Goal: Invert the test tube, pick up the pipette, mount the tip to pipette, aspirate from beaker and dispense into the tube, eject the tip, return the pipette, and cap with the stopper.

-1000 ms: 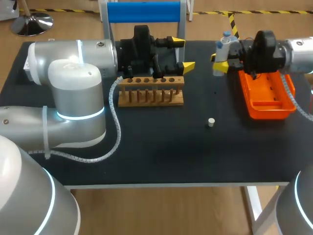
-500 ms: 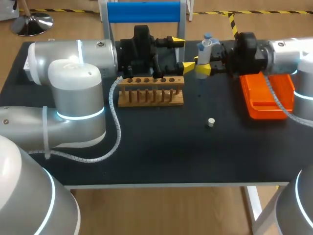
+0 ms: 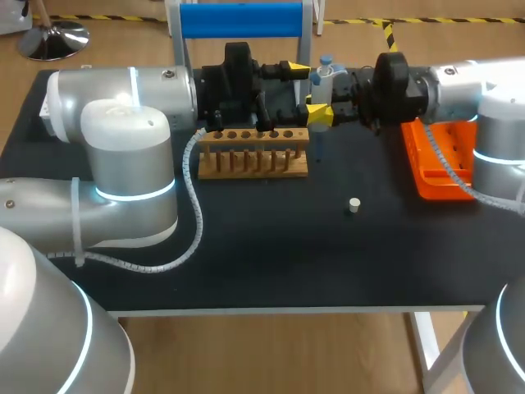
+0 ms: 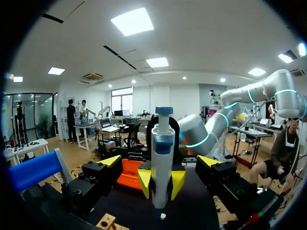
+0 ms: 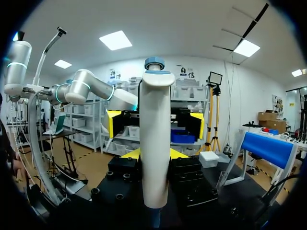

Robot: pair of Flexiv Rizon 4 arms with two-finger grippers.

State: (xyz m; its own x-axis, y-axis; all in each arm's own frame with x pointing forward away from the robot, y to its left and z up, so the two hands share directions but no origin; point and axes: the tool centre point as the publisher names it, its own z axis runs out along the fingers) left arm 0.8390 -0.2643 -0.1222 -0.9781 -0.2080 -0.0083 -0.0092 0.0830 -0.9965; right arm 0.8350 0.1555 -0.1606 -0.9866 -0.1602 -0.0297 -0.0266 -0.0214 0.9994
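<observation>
The white pipette [image 3: 325,75] with a blue top stands upright in my right gripper [image 3: 326,105], which is shut on its body. Its thin lower end points down beside the right end of the wooden tube rack [image 3: 254,153]. My left gripper [image 3: 305,89] is open just behind the rack, and the pipette stands between its spread fingers without touching them. In the left wrist view the pipette [image 4: 162,158] fills the gap ahead of my left gripper [image 4: 160,163]. In the right wrist view my right gripper [image 5: 154,154] clasps the pipette [image 5: 154,143]. A small white stopper [image 3: 354,205] lies on the table.
An orange tray [image 3: 443,160] sits at the right, under my right arm. A stand with a blue bar [image 3: 240,18] rises at the table's back edge. The black tabletop [image 3: 271,254] stretches in front of the rack.
My right arm has carried the pipette to the left, from left of the orange tray to between my left gripper's fingers. The left arm has kept still.
</observation>
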